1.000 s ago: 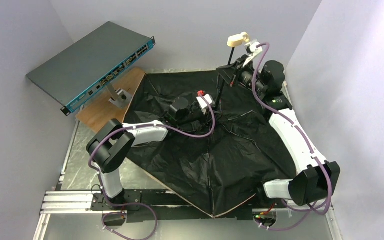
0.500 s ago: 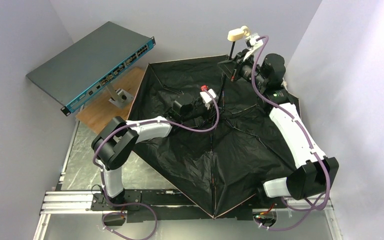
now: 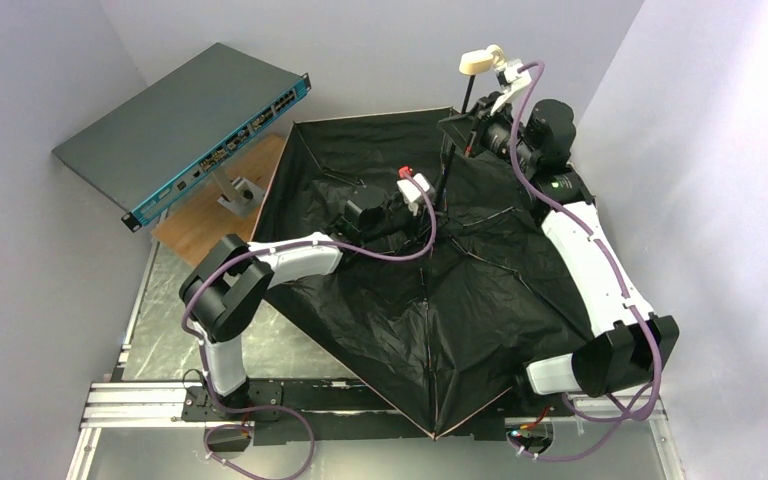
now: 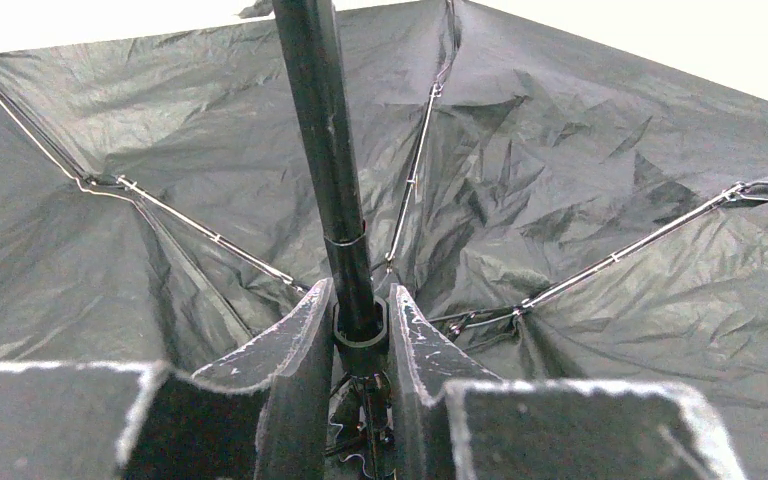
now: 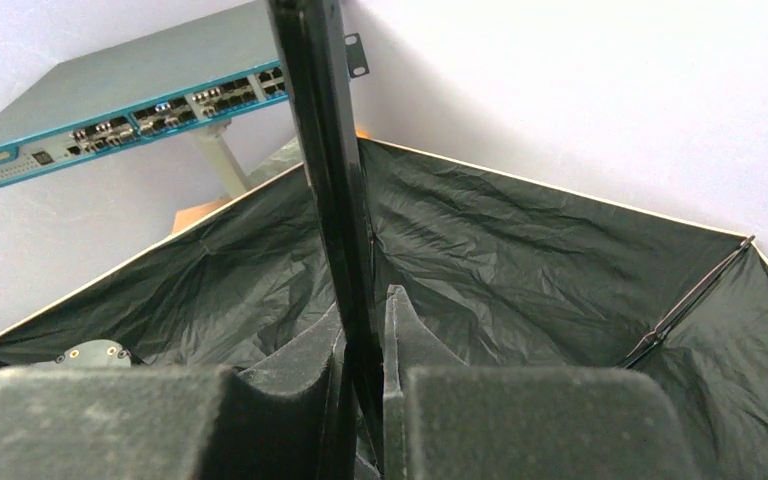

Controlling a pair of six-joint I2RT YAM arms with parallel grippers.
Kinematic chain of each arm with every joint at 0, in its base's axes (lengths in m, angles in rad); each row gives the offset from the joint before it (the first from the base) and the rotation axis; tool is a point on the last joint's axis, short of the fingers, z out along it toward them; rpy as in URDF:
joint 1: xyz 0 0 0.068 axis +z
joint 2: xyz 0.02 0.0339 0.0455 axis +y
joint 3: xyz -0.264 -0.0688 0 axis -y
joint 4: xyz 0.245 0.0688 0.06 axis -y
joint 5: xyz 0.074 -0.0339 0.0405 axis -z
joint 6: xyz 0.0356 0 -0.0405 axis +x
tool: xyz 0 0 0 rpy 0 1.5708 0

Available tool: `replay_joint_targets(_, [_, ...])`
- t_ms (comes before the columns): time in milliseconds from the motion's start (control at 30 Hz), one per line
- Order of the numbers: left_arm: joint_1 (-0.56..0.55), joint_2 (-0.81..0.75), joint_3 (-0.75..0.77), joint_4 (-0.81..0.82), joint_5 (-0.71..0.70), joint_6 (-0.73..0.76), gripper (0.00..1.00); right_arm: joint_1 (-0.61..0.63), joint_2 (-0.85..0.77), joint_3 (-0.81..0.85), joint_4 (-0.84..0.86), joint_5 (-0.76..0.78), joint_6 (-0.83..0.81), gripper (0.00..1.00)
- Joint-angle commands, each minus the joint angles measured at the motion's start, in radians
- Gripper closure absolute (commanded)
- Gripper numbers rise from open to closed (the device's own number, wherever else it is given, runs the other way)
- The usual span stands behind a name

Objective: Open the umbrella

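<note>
While the umbrella (image 3: pixel 430 300) is lying lining-up across the table (image 3: pixel 155 300), half spread, my left gripper (image 4: pixel 360 292) is pinching the runner (image 4: pixel 359 335) on its shaft (image 4: pixel 315 120), and my right gripper (image 5: pixel 368 305) is clamping the shaft below the knob (image 3: pixel 480 62). If either pinch is slipping, the ribs (image 4: pixel 210 235) are likely folding back. Compared with a second ago, the far canopy edge (image 3: pixel 370 118) is standing higher and tauter.

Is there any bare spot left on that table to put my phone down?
Only at the edges: the bare table strip on the left, between the umbrella, the wooden board and the wall, and the strip nearest the camera, before the rail. The middle is crowded: canopy everywhere, left hand and right hand clamped on its shaft.
</note>
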Motion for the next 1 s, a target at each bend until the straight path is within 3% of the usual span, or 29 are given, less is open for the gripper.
replay_joint_targets(0, [-0.009, 0.139, -0.103, -0.455, -0.025, -0.031, 0.79, 0.008, -0.112, 0.197, 0.434, -0.042, 0.216, 1.00])
replay_joint_targets(167, [-0.010, 0.047, -0.107, -0.390, 0.019, 0.047, 0.99, 0.011, -0.160, -0.001, 0.390, -0.079, 0.192, 1.00])
replay_joint_targets(467, [-0.009, -0.114, -0.025, -0.304, 0.098, 0.183, 1.00, 0.019, -0.276, -0.307, 0.353, -0.165, 0.151, 0.97])
replay_joint_targets(533, [-0.004, -0.125, -0.007, -0.293, 0.122, 0.190, 1.00, 0.021, -0.304, -0.337, 0.316, -0.167, 0.121, 0.81])
replay_joint_targets(633, [0.001, -0.137, 0.020, -0.273, 0.124, 0.176, 1.00, 0.021, -0.338, -0.365, 0.234, -0.172, 0.067, 0.40])
replay_joint_targets(700, [0.006, -0.135, 0.049, -0.274, 0.133, 0.160, 1.00, 0.021, -0.370, -0.394, 0.195, -0.173, 0.044, 0.25])
replay_joint_targets(800, [0.010, -0.137, 0.069, -0.241, 0.145, 0.140, 1.00, 0.021, -0.413, -0.465, 0.144, -0.157, 0.016, 0.16])
replay_joint_targets(967, [0.020, -0.144, 0.063, -0.193, 0.191, 0.098, 1.00, 0.022, -0.483, -0.551, 0.055, -0.114, -0.021, 0.13])
